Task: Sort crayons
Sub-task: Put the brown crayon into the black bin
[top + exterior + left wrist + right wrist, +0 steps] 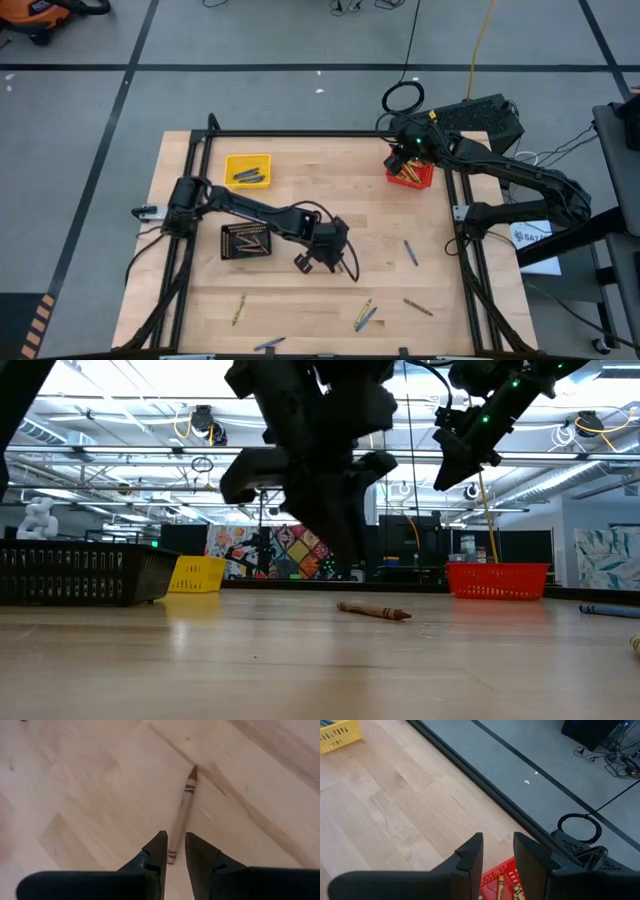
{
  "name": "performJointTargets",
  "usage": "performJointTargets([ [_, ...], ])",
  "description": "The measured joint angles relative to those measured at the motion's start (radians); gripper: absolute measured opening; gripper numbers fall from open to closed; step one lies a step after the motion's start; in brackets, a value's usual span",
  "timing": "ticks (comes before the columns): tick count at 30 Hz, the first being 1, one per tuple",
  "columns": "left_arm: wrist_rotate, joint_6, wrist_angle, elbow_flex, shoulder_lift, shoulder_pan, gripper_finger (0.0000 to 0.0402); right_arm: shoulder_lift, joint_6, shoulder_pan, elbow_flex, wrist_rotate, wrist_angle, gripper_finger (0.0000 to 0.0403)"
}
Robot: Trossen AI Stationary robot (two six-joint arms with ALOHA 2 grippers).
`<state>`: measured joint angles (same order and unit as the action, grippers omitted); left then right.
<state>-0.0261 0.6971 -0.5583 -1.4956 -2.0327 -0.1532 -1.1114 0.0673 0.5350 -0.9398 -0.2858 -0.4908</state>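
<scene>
A brown crayon lies flat on the wooden table, seen through the gap of my left gripper. That gripper hovers mid-table, narrowly open, its fingertips over the crayon's near end without touching it. In the low view a brown crayon lies below the gripper. My right gripper hangs open and empty over the red basket at the far right, which holds yellow crayons. More crayons lie loose: a blue one, a brown one, and a yellow-green one.
A yellow basket with a few crayons stands at the far left. A black mesh basket with crayons sits under the left arm. Two more crayons and a blue one lie near the front edge. A black frame rims the table.
</scene>
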Motion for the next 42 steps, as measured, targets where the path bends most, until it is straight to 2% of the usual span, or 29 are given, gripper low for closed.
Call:
performJointTargets([
  [6,-0.002,0.050,0.026,0.000,-0.045,0.000,0.0063,0.000,0.000,0.000,0.000,0.000,0.000,0.0096],
  [27,-0.036,0.050,0.032,0.002,-0.097,0.021,0.0063,0.000,0.000,0.000,0.000,0.000,0.001,0.0096],
  [37,-0.019,-0.011,0.028,0.000,-0.106,0.041,0.0063,0.000,0.000,0.000,-0.001,0.000,0.001,0.0096],
  [42,-0.006,-0.033,0.006,0.004,-0.106,0.044,0.0035,0.000,0.000,0.000,-0.001,0.000,0.000,0.0096],
])
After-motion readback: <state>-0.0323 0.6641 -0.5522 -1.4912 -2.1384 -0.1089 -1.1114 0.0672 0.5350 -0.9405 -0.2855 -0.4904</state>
